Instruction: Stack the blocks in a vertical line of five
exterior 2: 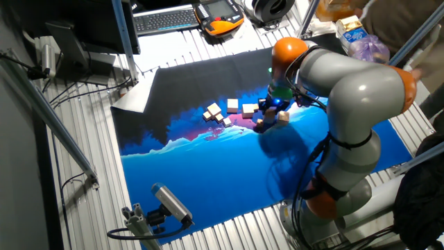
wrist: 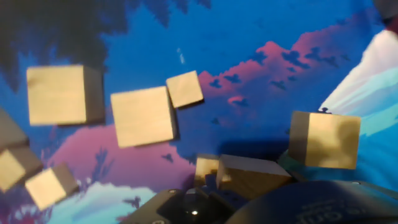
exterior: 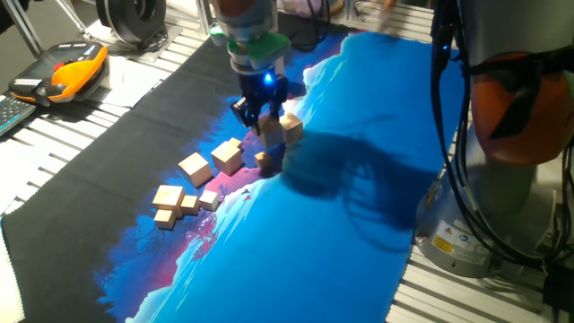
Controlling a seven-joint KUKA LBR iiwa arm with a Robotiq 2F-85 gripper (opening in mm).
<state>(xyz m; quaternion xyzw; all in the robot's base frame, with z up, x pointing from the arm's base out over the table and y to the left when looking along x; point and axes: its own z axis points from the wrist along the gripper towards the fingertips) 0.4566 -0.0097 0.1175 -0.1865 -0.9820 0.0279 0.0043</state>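
On the mat: a blue, pink and black printed mat (exterior: 359, 179) covers the table; all the blocks but the held one lie on it.
Arm: KUKA arm (exterior 2: 361, 90) reaches over the mat's middle, gripper (exterior: 262, 115) pointing down.
Gripper state: fingers appear pinched on a block (exterior: 272, 135) held above another small block (exterior: 265, 160); whether the two touch, cannot tell.
Larger blocks: one (exterior: 291, 126) just beside the gripper, two more (exterior: 227, 154) (exterior: 194, 166) near on the other side.
Smaller blocks: a cluster (exterior: 170, 202) further along, touching one another.
Stack progress: judged early, two levels at most.
Handling: plain wood, so likely light, stiff, not fragile; smooth faces may slip.
Where to hold: two opposite flat faces, mid-height, squarely, largest cubes lowest.
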